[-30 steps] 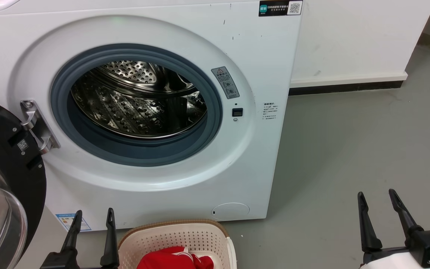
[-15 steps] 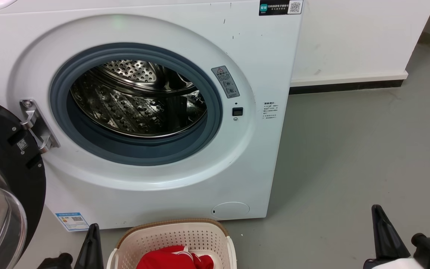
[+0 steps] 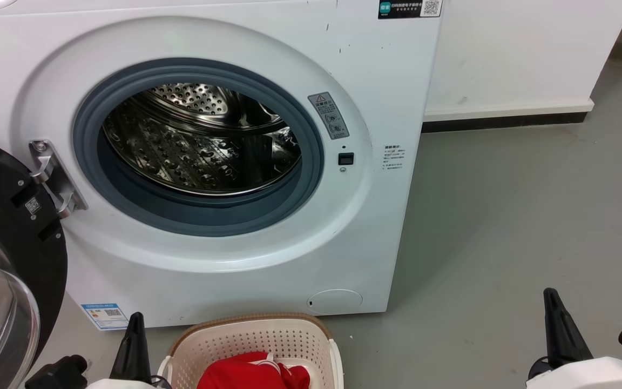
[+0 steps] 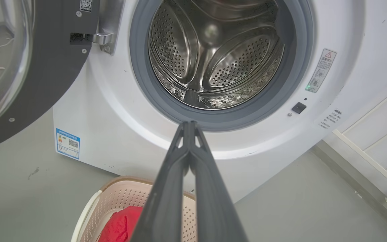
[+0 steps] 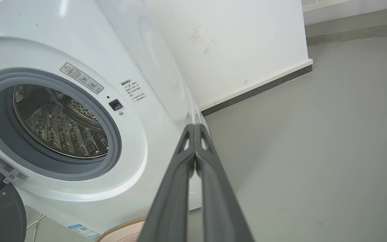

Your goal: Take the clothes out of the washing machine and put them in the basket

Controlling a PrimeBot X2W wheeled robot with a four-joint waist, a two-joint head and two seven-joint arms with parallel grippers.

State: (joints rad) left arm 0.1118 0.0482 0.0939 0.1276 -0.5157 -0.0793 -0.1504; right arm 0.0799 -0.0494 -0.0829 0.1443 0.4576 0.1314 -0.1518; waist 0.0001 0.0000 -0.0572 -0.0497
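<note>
While both my arms hang low in front of the washing machine [image 3: 386, 81], here's the layout. My left gripper [image 4: 189, 126] has its fingers pressed flat together, tips pointing at the lower lip of the grey gasket [image 4: 166, 101]. My right gripper [image 5: 194, 128] is pinched closed the same way, out over bare grey floor [image 5: 314, 151] to the right of the machine.

The red clothes [image 3: 251, 374] are in the basket [image 3: 246, 323], which stands on the floor just in front of the machine's bottom edge, between my two arms. The door [image 3: 17, 216] hangs open on the left and crowds that side. The right has loads of open floor, up to the black baseboard [image 3: 505, 125] along the floor's far edge.

The head cam looks down at the steel drum [image 3: 197, 146] and its lower wall, while the left wrist cam sees straight in to the paddles. The left wrist cam also catches a white barred frame [image 4: 375, 141] off to the side, and the right wrist cam gets a sliver of the basket's brown rim.
</note>
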